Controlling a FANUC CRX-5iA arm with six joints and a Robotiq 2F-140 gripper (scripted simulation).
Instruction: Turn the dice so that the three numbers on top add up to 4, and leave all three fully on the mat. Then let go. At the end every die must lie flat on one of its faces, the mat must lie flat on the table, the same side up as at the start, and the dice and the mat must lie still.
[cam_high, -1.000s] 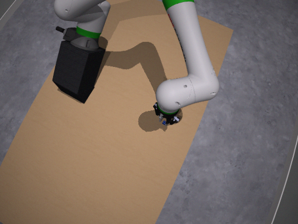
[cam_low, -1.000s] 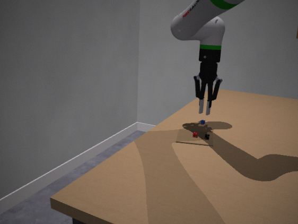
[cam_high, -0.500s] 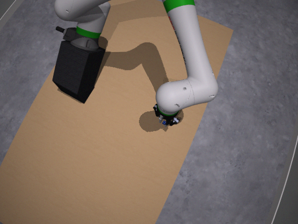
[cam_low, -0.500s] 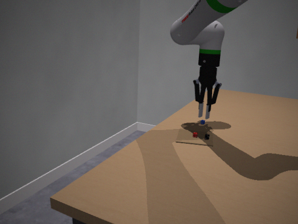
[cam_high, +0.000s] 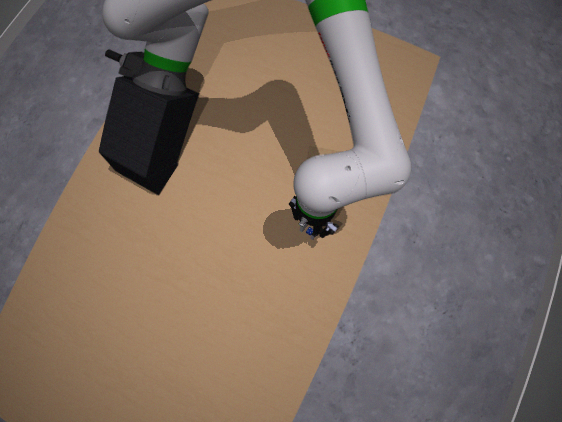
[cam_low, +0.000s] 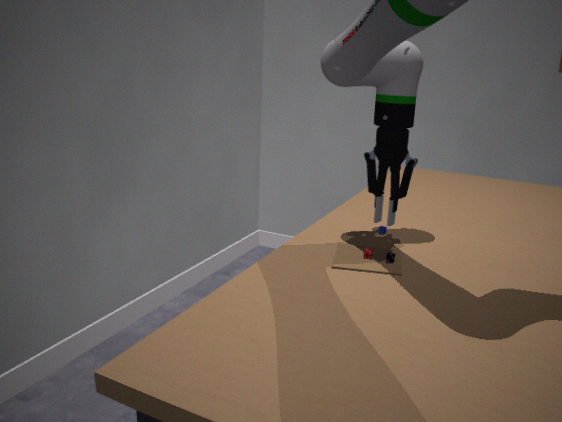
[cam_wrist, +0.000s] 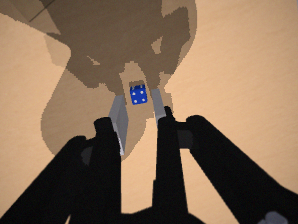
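End effector (cam_high: 308, 228) (cam_low: 384, 223) (cam_wrist: 139, 105): 2 fingers apart, nothing clamped, above blue die (cam_high: 310, 231) (cam_low: 382, 230) (cam_wrist: 139, 95). Blue die on counter (cam_high: 175, 300) (cam_low: 225, 350) (cam_wrist: 250, 75), off mat (cam_low: 347, 260), 4 up. Exterior view, right of centre: mat carries red die (cam_low: 368, 254), left; black die (cam_low: 390, 257), right. Their top numbers too small to read.

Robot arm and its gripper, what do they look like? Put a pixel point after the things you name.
The arm (cam_high: 370, 90) (cam_low: 372, 45) is smooth, rounded and white, with green rings and red and black lettering. The gripper (cam_high: 316, 230) (cam_low: 384, 222) (cam_wrist: 139, 105) is black, with jointed linkages and flat grey fingers (cam_low: 378, 209).
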